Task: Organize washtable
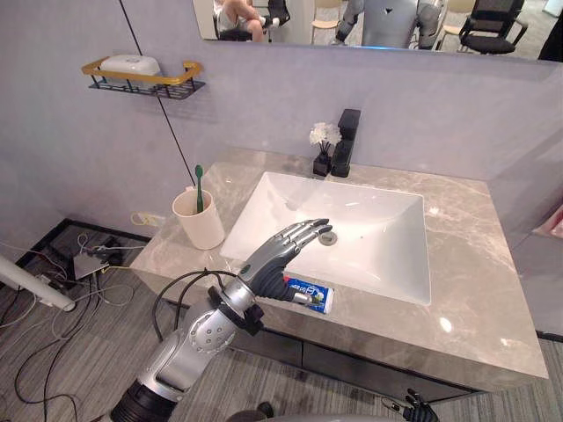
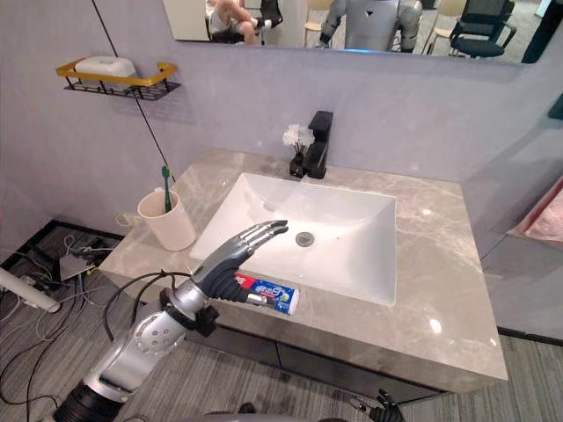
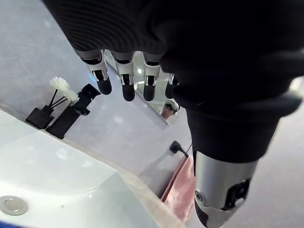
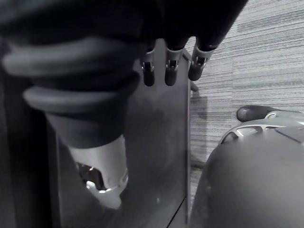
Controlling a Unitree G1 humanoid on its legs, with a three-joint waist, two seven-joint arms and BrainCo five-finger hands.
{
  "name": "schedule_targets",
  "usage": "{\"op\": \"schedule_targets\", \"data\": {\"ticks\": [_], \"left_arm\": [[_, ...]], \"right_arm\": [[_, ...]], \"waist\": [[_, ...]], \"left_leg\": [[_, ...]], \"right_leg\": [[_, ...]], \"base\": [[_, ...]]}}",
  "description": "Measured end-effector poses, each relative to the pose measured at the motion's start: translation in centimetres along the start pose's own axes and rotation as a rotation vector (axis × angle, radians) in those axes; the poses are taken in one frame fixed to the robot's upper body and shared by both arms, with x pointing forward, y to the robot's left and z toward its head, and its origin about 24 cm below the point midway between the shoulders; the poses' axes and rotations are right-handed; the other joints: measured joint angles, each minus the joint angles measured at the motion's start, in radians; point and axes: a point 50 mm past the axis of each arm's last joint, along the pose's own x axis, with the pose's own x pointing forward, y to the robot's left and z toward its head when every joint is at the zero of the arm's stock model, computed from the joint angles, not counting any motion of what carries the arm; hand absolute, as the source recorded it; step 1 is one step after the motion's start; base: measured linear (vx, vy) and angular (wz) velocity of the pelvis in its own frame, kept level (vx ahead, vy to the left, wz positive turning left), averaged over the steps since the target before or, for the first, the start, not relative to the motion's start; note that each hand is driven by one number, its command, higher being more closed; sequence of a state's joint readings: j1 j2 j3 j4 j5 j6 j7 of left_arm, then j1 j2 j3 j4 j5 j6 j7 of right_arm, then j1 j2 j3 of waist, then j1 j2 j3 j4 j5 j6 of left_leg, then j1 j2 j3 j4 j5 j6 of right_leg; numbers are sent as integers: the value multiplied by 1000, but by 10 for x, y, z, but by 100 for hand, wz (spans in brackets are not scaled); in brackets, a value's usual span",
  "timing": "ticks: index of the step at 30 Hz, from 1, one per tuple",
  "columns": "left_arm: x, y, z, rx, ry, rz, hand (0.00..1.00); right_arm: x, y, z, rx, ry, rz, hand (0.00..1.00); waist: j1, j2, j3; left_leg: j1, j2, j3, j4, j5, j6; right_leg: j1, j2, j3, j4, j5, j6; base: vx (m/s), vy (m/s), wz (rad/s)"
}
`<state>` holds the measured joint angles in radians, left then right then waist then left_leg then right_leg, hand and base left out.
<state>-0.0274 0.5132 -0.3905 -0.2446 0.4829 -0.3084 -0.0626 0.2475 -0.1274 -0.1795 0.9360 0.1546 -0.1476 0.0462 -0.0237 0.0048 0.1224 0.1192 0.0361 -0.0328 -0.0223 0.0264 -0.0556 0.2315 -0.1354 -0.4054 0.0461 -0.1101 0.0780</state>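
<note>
A blue, white and red toothpaste tube [image 1: 314, 296] lies on the counter's front strip, just before the white basin [image 1: 378, 230]. My left hand [image 1: 280, 255] is over the tube's left end, open, fingers stretched out across the basin's front rim; whether the thumb touches the tube I cannot tell. In the left wrist view its fingers [image 3: 124, 80] are straight with nothing between them. A cream cup [image 1: 201, 221] holding a green toothbrush [image 1: 199, 185] stands left of the basin. My right hand [image 1: 420, 407] hangs low beside the cabinet front, fingers [image 4: 170, 70] relaxed and holding nothing.
A black faucet [image 1: 345, 141] and a small black vase of white flowers [image 1: 324, 148] stand behind the basin. A gold-railed wall shelf [image 1: 145, 79] carries a white soap box [image 1: 130, 65]. Bare marble counter [image 1: 479, 290] extends right of the basin. A mirror hangs above.
</note>
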Motion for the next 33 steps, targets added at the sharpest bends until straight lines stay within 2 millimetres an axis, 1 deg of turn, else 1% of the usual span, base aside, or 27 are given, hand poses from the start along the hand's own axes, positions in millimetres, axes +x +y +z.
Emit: {"op": "schedule_targets", "data": {"ticks": [3,5,10,15,23,26,33], "left_arm": [[-4,-1,-7,48,27,-35,0],[-6,-3,-13,62,55,-54,0],[-9,-2,-28,118,118,-88,0],[-11,6,-38,184,159,-83,0],[-16,7,-48,229,204,-109,0],[-18,14,-52,241,229,-88,0],[-23,23,-57,267,253,-73,0]], "right_arm": [[-1,-1,-2,0,5,-3,0],[-1,0,0,0,-4,0,0],[0,0,2,0,-13,2,0],[1,0,4,0,-17,4,0],[1,1,4,-1,-18,6,0],[1,1,4,-1,-18,8,0],[0,0,2,-3,-12,18,0]], "waist": [[-7,1,-2],[-13,1,-2],[-15,-1,-6],[-16,-1,-6],[-15,3,-6],[-15,5,-6],[-16,6,-6]], "left_leg": [[0,1,-2,-7,2,-2],[1,0,-1,-10,2,-2],[3,-2,2,-12,2,-2],[21,-3,4,-15,2,-3],[31,0,7,-20,1,-3],[37,0,8,-32,2,-2],[54,-1,11,-39,2,-2]], "right_leg": [[2,4,-1,-13,4,4],[8,6,-2,-30,16,0],[20,9,-3,-50,24,1],[44,12,-3,-64,23,1],[45,12,1,-60,24,1],[45,12,2,-61,24,1],[61,12,7,-68,24,1]], "base": [[-4,-3,-1],[33,0,-4],[53,-3,0],[21,-6,0],[-41,8,-2],[-23,9,-1],[13,-1,-2]]}}
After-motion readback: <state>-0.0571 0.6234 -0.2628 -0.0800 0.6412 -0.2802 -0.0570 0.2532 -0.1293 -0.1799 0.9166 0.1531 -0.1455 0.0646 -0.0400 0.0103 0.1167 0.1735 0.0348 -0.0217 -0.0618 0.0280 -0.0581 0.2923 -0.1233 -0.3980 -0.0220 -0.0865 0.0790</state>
